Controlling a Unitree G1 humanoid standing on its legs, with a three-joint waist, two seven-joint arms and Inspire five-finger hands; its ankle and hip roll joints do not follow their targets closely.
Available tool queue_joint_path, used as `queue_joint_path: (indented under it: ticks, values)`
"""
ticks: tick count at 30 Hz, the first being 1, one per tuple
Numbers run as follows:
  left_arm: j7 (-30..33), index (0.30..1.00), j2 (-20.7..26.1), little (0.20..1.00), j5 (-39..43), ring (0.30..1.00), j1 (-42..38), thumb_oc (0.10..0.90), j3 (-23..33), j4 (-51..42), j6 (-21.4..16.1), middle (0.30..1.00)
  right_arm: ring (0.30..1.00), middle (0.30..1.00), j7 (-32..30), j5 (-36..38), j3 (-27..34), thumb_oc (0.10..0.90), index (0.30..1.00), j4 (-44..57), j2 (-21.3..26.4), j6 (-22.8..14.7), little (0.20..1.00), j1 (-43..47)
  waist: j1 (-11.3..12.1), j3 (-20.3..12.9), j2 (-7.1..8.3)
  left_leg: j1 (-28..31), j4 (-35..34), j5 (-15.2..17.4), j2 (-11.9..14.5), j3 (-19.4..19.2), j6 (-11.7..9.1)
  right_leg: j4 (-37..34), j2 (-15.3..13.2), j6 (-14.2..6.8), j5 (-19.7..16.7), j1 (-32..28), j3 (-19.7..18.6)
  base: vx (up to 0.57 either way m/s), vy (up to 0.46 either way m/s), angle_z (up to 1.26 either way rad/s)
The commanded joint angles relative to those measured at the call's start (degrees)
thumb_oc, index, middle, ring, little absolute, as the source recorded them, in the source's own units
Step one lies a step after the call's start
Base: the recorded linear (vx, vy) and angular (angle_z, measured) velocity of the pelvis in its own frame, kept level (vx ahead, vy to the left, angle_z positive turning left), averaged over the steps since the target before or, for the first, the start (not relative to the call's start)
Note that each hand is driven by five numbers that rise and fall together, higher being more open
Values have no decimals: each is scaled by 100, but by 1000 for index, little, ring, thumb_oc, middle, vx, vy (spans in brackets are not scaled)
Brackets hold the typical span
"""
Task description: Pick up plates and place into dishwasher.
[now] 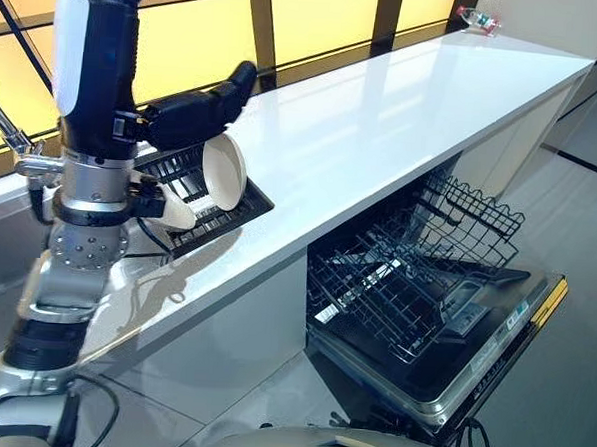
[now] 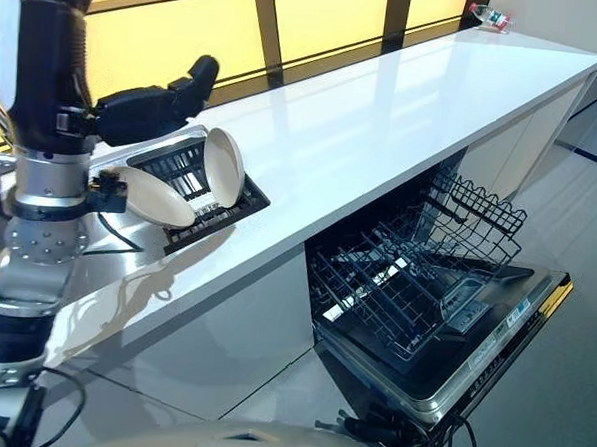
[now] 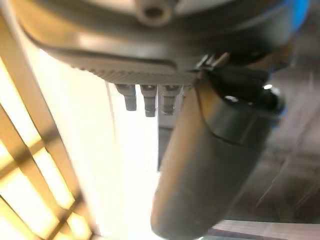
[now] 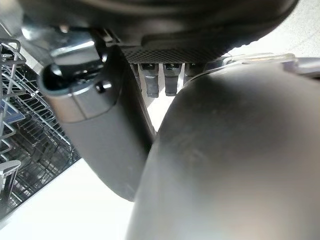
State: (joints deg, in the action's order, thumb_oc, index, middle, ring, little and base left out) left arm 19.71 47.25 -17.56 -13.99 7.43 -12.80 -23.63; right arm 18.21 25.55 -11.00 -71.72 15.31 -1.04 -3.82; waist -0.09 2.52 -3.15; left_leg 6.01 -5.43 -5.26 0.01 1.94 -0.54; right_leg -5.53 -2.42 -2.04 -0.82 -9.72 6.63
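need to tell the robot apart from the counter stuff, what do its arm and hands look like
The left arm is a stack of silver-grey metal cylinders with bolt rings, then a black hand bearing a white panel. The left hand is dark, almost black, blocky plastic. The left wrist view shows a smooth dark grey rounded thumb and a ribbed dark palm edge. The right hand looks alike: dark textured palm and a thick grey thumb.

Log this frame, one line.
left hand: open, above plates | plates: in drying rack | dishwasher: open, lower rack out | stage: reaching
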Motion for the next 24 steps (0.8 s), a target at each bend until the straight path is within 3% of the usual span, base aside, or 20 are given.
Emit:
queue_joint_path:
  ticks: [1,8,17,24]
  values:
    - [642,900,698,900,-143,900,-267,800,1017,688,343,900,900,900,149,-84,20,800,900,-305,-232,51,900,127,125,102,53,354,43,874,-473,-78,247,60,390,95,375,-72,233,0,16,6]
    - [753,900,1256,900,-393,900,423,800,1248,1728,379,900,900,900,132,-134,108,800,900,-221,-152,137,900,132,170,146,-55,340,43,840,-482,-63,238,70,350,66,355,-69,300,0,7,2]
    - [-64,900,1900,900,-1522,900,546,800,789,2448,832,900,900,900,220,-197,228,800,900,-167,61,264,900,254,162,199,-142,362,43,834,-480,-53,248,115,329,19,350,-65,330,3,15,8]
    - [-751,900,2330,900,-1857,900,299,800,487,2710,644,900,900,900,235,-229,292,800,900,-102,182,406,900,284,108,222,-173,385,43,840,-478,-86,257,146,325,-15,333,-49,305,4,6,2]
